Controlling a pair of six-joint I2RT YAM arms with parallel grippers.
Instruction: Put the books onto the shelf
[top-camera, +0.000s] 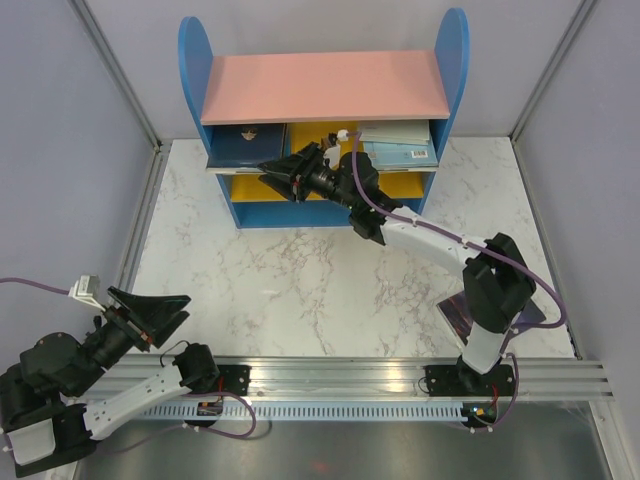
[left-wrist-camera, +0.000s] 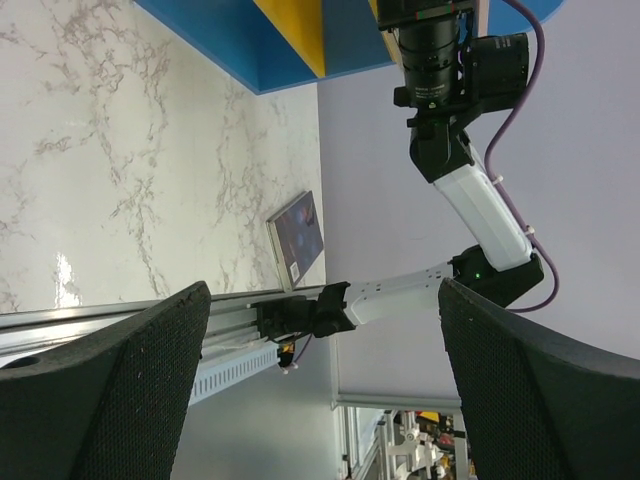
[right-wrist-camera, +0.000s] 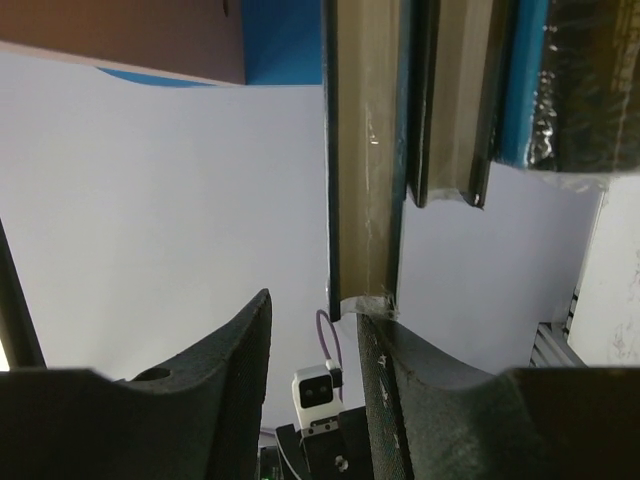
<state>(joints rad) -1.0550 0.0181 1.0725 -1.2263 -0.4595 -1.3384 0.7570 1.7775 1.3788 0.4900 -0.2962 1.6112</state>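
Pink-topped shelf, top view: the shelf (top-camera: 325, 85) stands at the far side of the counter (top-camera: 300, 280). A navy book (top-camera: 245, 140) and pale blue books (top-camera: 400, 148) already sit on its upper board.
Right gripper, top view: the right gripper (top-camera: 280, 175) is reaching into the shelf front between those books.
Loose book, top view: one loose book (top-camera: 458, 318) lies flat on the counter by the right arm's base, partly hidden by the arm.
Left gripper, top view: the left gripper (top-camera: 175, 312) hangs near its own base, well apart from the shelf.
Left wrist view: the left gripper (left-wrist-camera: 322, 290) is spread wide with nothing in it. The loose book (left-wrist-camera: 298, 235) shows beside the rail.
Right wrist view: the right gripper (right-wrist-camera: 315, 315) is narrow, with the end of a thin olive-edged book (right-wrist-camera: 362, 150) right at its tips. I cannot tell whether it is pinched. Neighbouring books (right-wrist-camera: 455, 100) stand just beside it.
Progress: judged mostly done. One book is going in and at least the loose book is left.
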